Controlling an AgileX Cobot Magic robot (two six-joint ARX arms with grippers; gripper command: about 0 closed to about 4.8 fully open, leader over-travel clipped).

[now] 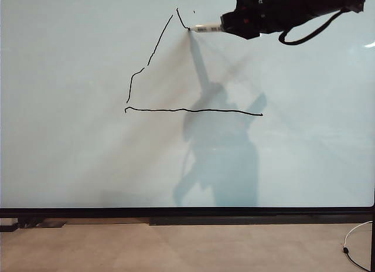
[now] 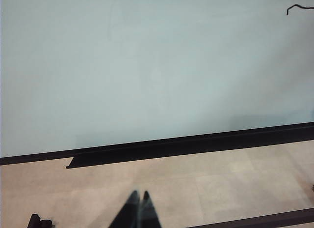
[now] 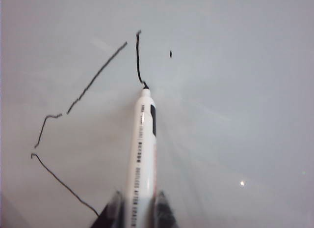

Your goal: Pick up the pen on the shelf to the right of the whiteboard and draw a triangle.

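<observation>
Starting at nine o'clock, your left claw (image 2: 139, 201) hangs low over the pale floor (image 2: 196, 184) before the whiteboard (image 2: 147, 66), its two dark fingertips pressed together, gripping nothing. Moving toward the board's centre, you see the triangle (image 1: 176, 110) unfinished: a wobbly base line, a broken left side climbing toward twelve o'clock, and a short stroke descending from the apex. At about one o'clock your right claw (image 1: 225, 24) reaches in from the upper right corner, narrowly clamped on the pen (image 1: 206, 29), which lies level with its dark tip touching the whiteboard at the end of that short stroke. A black cable (image 1: 310, 33) loops beneath that arm.
</observation>
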